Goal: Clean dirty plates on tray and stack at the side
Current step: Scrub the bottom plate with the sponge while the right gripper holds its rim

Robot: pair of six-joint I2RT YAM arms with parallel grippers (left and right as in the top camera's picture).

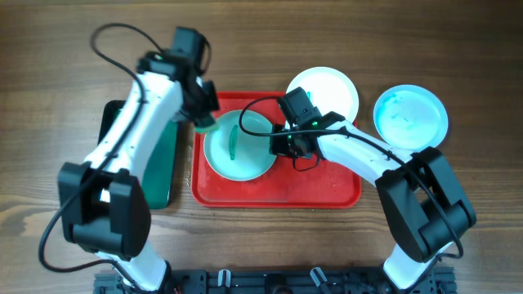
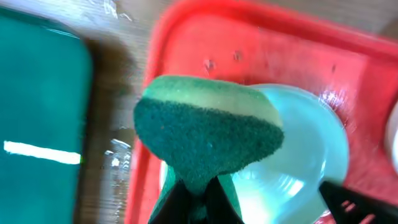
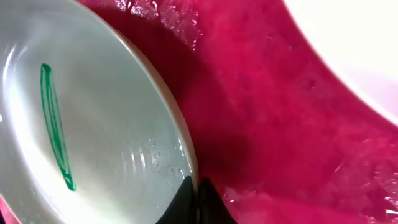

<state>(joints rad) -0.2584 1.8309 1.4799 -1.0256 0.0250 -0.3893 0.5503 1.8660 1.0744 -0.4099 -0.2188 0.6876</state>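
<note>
Plate (image 1: 239,153) w/ green streak: on red tray (image 1: 278,193), right end effector (image 3: 194,198) pinched tight on its rim. Left end effector (image 1: 200,121) clamps sponge (image 2: 208,134) over plate's edge. Risk: thin rim grip slips under scrub pressure; plate skids.

No text, label, brand, number or sign can be read in any of the views. The only marks to be seen are green streaks (image 3: 55,124) on the plates (image 3: 124,93) lying in the red tray (image 3: 267,124), and no letter or figure is formed by them.
</note>
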